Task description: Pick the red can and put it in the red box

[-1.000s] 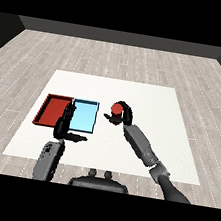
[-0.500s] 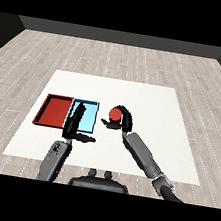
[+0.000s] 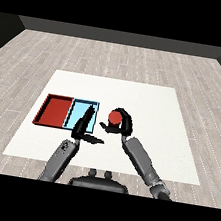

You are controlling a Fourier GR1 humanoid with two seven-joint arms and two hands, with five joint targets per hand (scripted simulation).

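The red can [image 3: 115, 117] stands just right of the light blue tray [image 3: 79, 110], with my right hand [image 3: 122, 124] curled round it. The red tray [image 3: 54, 111] lies at the left, side by side with the blue one, and holds nothing. My left hand [image 3: 83, 127] hovers over the blue tray's near right corner, fingers straight and pointing away, thumb stuck out to the right, holding nothing. It is a short gap left of the can.
Both trays lie on the left half of the white table [image 3: 153, 109]. Bare tabletop stretches to the right and behind the can. My two forearms come up from the near edge, well apart.
My right hand has brought the can slightly nearer to me. My left hand has shifted right and forward over the blue tray's near corner.
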